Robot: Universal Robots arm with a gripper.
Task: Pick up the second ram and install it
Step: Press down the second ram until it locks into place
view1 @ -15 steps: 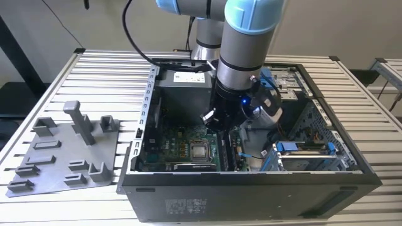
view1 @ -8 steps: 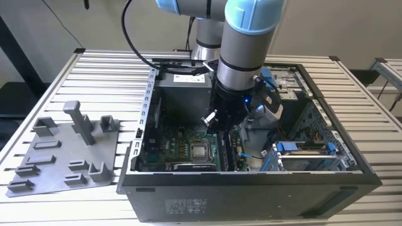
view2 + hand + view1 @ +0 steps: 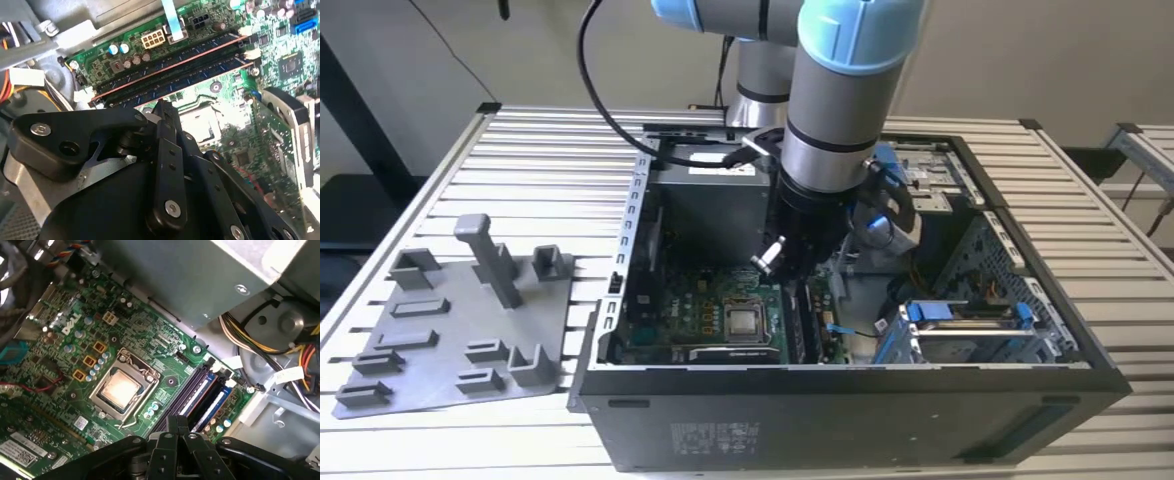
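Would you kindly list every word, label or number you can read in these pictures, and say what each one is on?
No text can be quoted reliably.
White logo on the motherboard: a maker's mark, left unquoted.
White stickers at the motherboard's edge: too small to read.
Cable tag in the first wrist view: too blurred to read.
Case label in the exterior view: too small to read.
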